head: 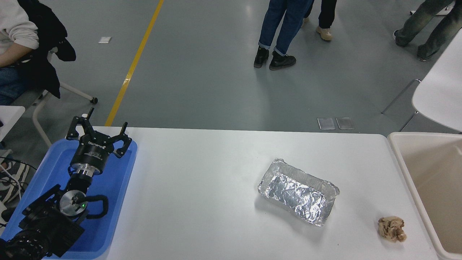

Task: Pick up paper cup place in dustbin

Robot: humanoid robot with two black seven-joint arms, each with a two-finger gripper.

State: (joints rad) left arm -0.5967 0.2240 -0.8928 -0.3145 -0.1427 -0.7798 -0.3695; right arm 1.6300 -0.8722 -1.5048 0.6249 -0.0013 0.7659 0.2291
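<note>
While the left arm sat parked at the picture's seven o'clock corner, its left gripper [96, 132] hung over the blue tray [119, 202] with the fingers spread wide and nothing between them. Neither the right arm nor its gripper appeared anywhere in the head view, so the state of those jaws could not be told. No paper cup showed on the table or in the visible part of the bin. The dustbin [399, 159] stood at the four o'clock edge, its thick cream rim just beside the white table [202, 202], and the stretch of its inside that could be seen was bare; the rest ran out of the picture. Near the table's middle, toward four o'clock, lay a crinkled foil tray [298, 191]. A crumpled brownish paper wad [391, 228] rested at five o'clock, between that tray and the dustbin, apart from both. Beyond the table, around twelve and one o'clock, people's legs [278, 32] stood on the grey floor, and a seated person [14, 39] showed at ten o'clock.
</note>
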